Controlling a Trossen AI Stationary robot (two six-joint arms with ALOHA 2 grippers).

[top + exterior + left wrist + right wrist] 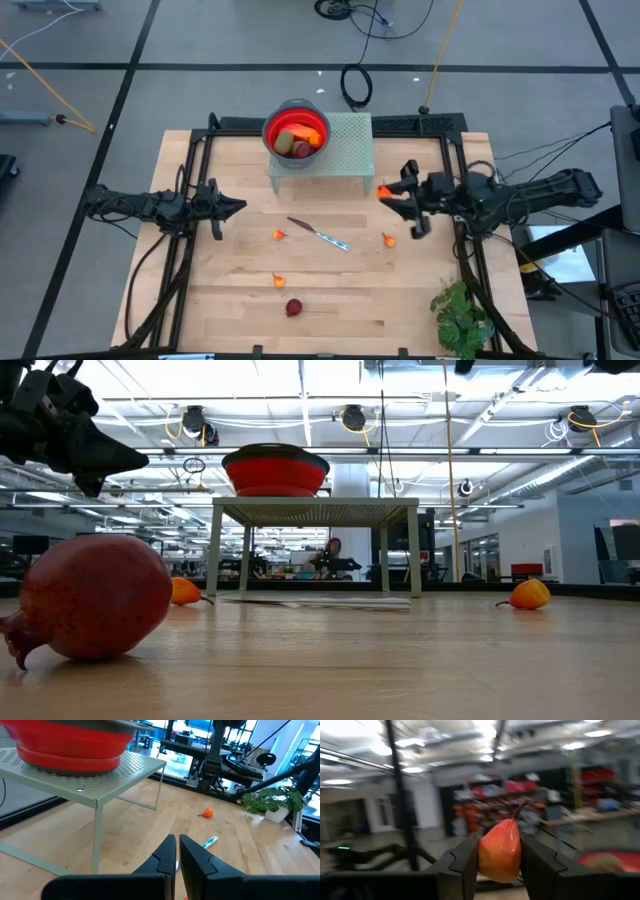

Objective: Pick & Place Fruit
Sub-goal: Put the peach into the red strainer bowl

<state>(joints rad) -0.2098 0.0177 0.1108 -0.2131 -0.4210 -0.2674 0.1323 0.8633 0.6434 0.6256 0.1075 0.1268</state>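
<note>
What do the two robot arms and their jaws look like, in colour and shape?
Both arms are dark, almost black, slim and jointed, with black cables running along them. The left gripper ends in flat, tapered black jaws with stepped edges. The right gripper has the same angular black jaws. No markings are visible on either one.

The right end effector (500, 862) holds a small orange fruit (500, 851) between its two dark fingers (461, 867). The fruit is pressed on both sides, and a thin dark stem points up from its top. Low in the corner behind it, a red bowl (607, 861) shows partly. Beyond is a blurred room with ceiling lights and shelves.
</note>
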